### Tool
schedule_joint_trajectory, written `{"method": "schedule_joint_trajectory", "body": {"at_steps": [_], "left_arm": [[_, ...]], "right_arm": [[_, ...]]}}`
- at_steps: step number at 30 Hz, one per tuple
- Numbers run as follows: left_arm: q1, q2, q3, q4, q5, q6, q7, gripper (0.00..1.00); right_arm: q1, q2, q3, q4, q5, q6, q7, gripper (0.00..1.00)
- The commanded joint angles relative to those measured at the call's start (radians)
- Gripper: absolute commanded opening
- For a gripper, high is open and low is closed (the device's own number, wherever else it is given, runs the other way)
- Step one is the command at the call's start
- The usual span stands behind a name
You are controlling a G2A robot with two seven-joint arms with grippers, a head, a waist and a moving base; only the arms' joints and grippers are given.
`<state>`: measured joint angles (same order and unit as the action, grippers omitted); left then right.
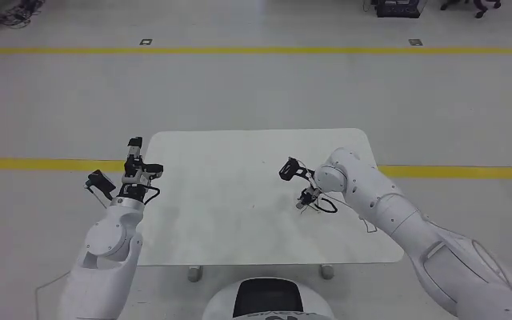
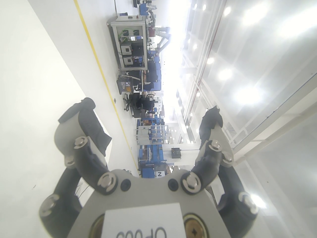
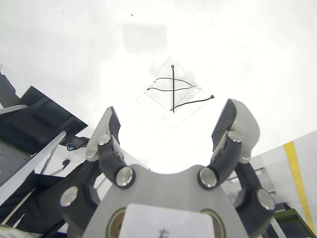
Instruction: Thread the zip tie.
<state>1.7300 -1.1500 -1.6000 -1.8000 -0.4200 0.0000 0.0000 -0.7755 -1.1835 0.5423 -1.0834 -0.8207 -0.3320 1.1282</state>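
Four zip ties point(image 3: 173, 87) lie crossed on one clear square sheet point(image 3: 158, 105) on the white table point(image 1: 240, 160). They are thin and black, one straight, three bent. My right gripper point(image 3: 171, 107) and left gripper point(image 2: 149, 106) are spread wide, holding nothing.

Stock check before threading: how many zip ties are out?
4, all on the clear sheet: a straight tie, a thicker tie with its head past the sheet's edge, and two thin curved ties crossing the straight one. None seems hidden.
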Motion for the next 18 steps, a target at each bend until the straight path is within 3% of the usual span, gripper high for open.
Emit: {"method": "schedule_joint_trajectory", "body": {"at_steps": [1,18], "left_arm": [[0.0,0.0,0.0,0.0,0.0,0.0,0.0,1.0],[0.0,0.0,0.0,0.0,0.0,0.0,0.0,1.0]], "right_arm": [[-0.008,-0.002,-0.003,0.014,-0.012,0.018,-0.008,1.0],[-0.022,-0.004,0.004,0.017,-0.018,0.004,-0.04,1.0]]}}
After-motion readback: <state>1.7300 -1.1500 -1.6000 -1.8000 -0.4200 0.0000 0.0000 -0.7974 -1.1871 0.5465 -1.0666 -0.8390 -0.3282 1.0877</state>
